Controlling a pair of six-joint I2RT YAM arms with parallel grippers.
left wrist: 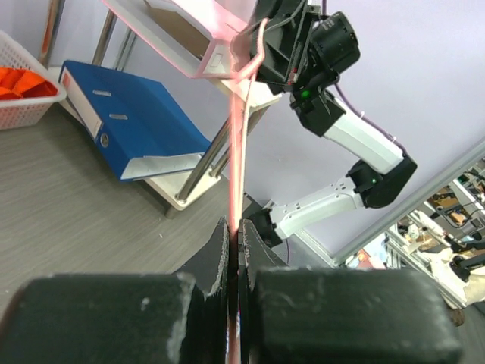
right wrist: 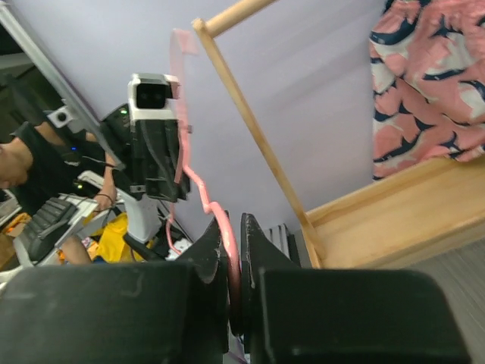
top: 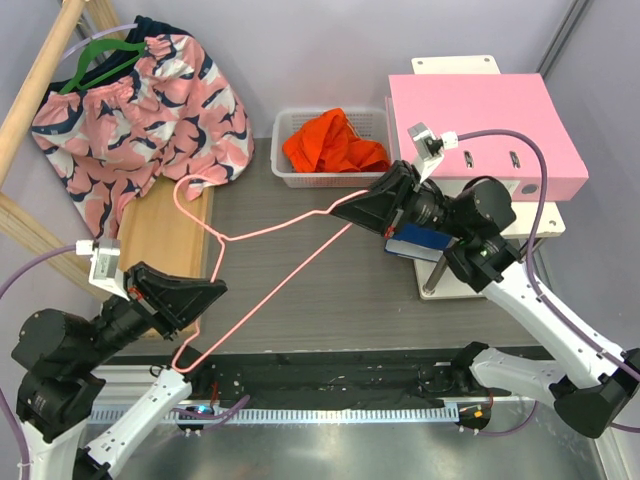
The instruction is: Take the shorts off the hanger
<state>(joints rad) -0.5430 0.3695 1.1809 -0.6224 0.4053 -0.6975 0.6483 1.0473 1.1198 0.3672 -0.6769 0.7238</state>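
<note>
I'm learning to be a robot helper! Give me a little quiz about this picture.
1. True or false: the shorts hang on the hanger.
2. Where do the shorts lie? A: in the basket. B: on the pink folder. C: on the wooden shelf.
3. Fill in: the hanger is gripped by ___ hand(s).

Key
1. False. The hanger is bare.
2. A.
3. Two: the left hand and the right hand are each shut on its wire.
</note>
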